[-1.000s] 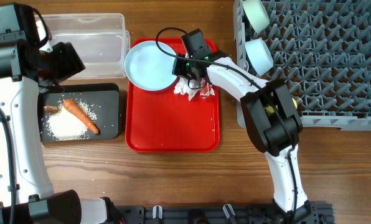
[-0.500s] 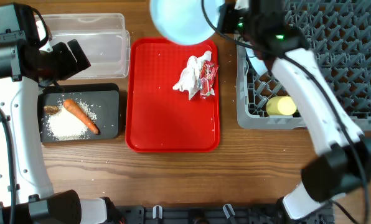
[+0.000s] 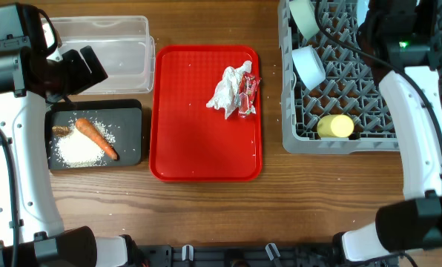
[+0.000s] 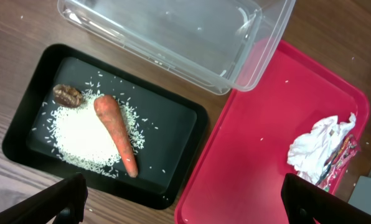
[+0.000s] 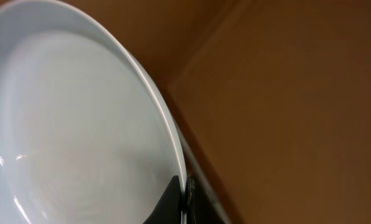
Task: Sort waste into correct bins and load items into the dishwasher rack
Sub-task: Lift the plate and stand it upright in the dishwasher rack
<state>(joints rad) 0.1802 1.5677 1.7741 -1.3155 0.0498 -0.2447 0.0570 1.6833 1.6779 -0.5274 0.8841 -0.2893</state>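
My right gripper [image 5: 184,198] is clamped on the rim of the pale-blue plate [image 5: 73,124]. The dark fingers pinch its edge at the bottom of the wrist view, and the plate's face fills most of the left side. From overhead, my right arm reaches over the far part of the dishwasher rack [image 3: 429,81] and hides the plate. A pale sliver at the top edge may be its rim, but I cannot be sure.

In the rack, the greenish bowl [image 3: 304,16] and the blue-white bowl [image 3: 308,67] stand along the left side. The yellow cup [image 3: 334,126] lies near the front left corner.

My left gripper [image 4: 184,190] is spread wide with nothing between its fingers. It hangs above the black tray [image 4: 23,124], which sits just beside the clear tub [image 4: 254,68]. The carrot [image 4: 116,134] lies across the rice [image 4: 79,140] in the black tray, with the brown scrap [image 4: 67,95] just beside its thick end.

The crumpled wrappers [image 3: 232,90] rest on the red tray [image 3: 199,141], toward its far right part.
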